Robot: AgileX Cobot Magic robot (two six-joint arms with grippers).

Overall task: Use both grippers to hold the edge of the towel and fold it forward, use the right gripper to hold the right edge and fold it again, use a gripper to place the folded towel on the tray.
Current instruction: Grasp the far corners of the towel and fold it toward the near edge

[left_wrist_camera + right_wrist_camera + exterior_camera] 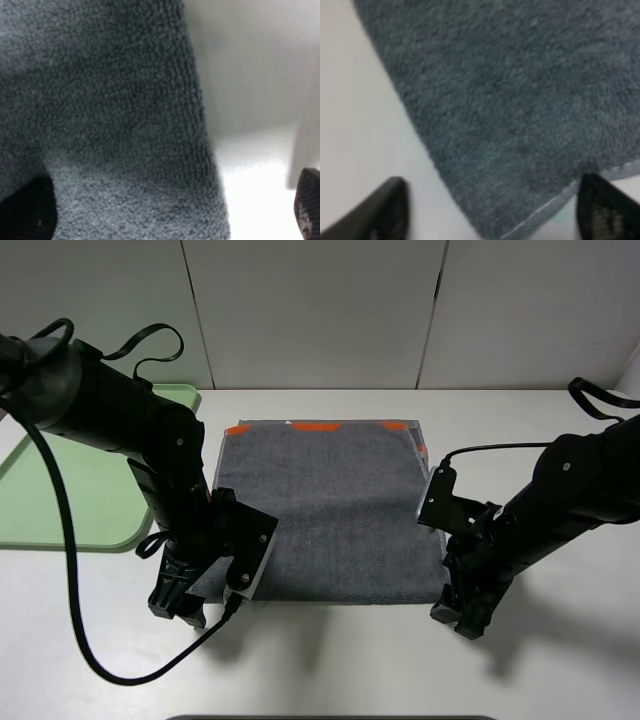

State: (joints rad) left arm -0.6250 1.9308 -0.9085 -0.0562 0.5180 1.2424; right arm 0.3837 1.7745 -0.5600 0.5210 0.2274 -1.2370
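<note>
Both pincers [180,608] [458,618] — astride towel [325,510] corners

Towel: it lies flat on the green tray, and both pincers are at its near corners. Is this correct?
Not quite. The towel lies flat on the white table, not on the tray, which sits to its left; the exterior high view shows this. The left pincer and the right pincer are indeed at its near corners.

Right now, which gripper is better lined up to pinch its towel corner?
Right, marginally: a corner of the towel sits inside the open right gripper. The open left gripper straddles only the near edge, corner unseen.
</note>
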